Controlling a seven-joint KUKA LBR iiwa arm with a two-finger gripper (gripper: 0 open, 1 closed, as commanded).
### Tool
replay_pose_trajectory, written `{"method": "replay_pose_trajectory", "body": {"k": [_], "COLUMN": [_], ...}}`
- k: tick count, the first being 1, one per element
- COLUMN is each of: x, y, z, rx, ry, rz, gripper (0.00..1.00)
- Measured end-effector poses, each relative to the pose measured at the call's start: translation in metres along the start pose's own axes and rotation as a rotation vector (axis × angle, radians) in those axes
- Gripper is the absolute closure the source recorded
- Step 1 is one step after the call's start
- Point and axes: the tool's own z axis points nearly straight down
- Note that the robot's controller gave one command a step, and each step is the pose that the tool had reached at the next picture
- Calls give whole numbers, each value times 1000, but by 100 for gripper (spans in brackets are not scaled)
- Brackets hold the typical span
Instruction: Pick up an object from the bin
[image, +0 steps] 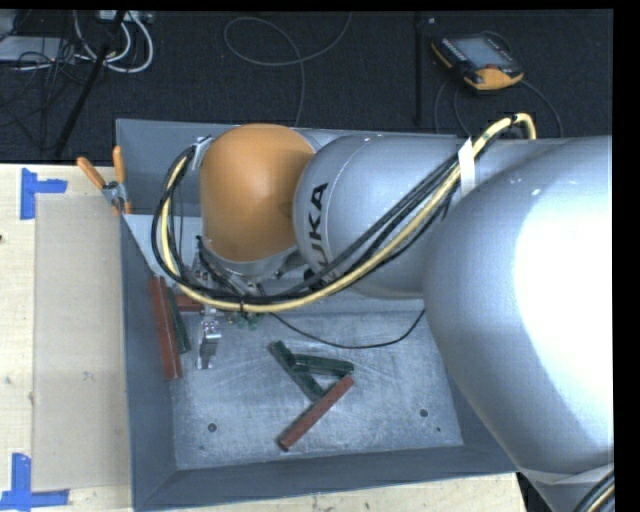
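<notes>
My gripper (208, 348) hangs low at the bin's left side, under the arm's wrist. Just to its left a long brown stick (162, 335) lies along the left wall, with a thin dark green strip (181, 332) beside it, close to the gripper. I see nothing held in the gripper. To the right, on the bin floor, lies a dark green angular piece (308, 363). A second brown stick (316, 411) lies slanted, its upper end touching that green piece.
The arm's big silver body and orange cover hide the back and right of the bin. Cables loop round the wrist above the gripper. The bin's front floor shows bare grey metal.
</notes>
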Motion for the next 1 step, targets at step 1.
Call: {"method": "replay_pose_trajectory", "body": {"k": [1], "x": [0], "y": [-1], "z": [0], "rx": [-1], "ry": [-1], "rz": [1], "gripper": [0]}}
